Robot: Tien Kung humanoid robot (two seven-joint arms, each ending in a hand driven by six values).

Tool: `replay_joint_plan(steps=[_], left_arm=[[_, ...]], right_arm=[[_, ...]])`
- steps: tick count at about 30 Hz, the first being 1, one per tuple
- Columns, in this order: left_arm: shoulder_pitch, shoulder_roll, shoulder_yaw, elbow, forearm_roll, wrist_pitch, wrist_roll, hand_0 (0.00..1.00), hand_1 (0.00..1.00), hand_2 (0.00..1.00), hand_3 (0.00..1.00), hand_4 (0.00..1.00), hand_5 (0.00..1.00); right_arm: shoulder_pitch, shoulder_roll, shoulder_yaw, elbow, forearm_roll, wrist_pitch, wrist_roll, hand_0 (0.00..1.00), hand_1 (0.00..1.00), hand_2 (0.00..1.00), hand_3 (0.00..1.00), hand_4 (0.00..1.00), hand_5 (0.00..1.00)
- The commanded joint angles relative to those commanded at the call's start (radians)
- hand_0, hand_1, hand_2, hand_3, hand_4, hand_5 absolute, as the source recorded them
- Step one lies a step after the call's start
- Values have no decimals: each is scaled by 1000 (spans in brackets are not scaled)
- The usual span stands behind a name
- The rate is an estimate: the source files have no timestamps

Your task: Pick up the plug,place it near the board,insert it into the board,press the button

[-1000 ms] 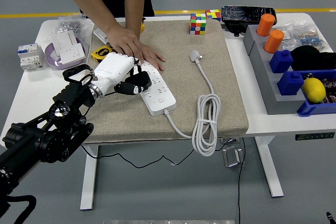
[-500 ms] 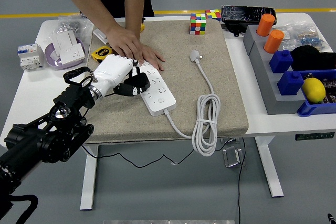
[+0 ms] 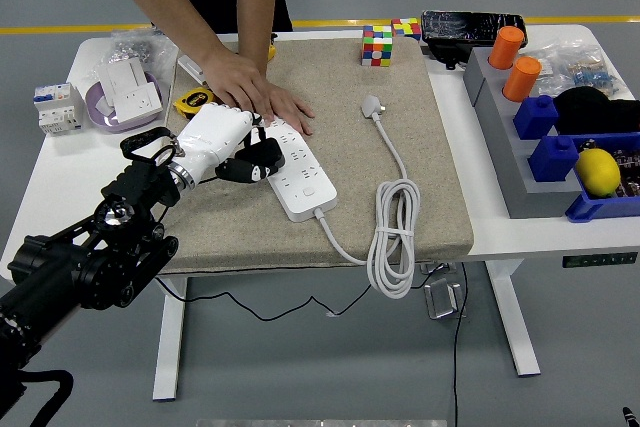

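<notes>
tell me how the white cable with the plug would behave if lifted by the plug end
The cable probably hangs floppy, since it lies in loose coils. Its far end joins the power strip, so it would likely tug once taut. The plug looks small, rigid and light.

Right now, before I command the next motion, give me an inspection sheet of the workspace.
Surface: white table with a beige fabric mat over its middle.
Job's things: white power strip board on the mat; black plug at its near-left end.
Clutter: two colourful puzzle cubes, yellow tape measure, orange cylinders, yellow lemon in a blue bin.
Grippers: left hand grips the plug over the board; right arm not in view.
Cables: the board's white cord lies coiled, its white plug free on the mat.
Surroundings: a person's hand presses on the board's far end.
</notes>
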Motion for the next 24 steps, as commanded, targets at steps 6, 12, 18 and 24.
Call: replay_joint_plan(steps=[6,12,18,24], left_arm=[[-3,0,5,0,0,-2,0,342,272,250,304,497,164],[-4,3,12,1,0,-6,0,342,272,251,305,497,163],[-5,6,20,11,0,-7,0,345,273,251,306,499,162],[-8,7,28,11,0,-12,1,344,275,252,307,499,161]], right_arm=[[2,0,3,0,-1,0,0,952,878,817,820,998,998],[3,1,4,1,0,0,1,952,877,816,820,998,998],[5,1,5,1,0,0,1,952,878,817,820,998,998],[6,1,5,1,1,0,2,953,878,817,820,998,998]])
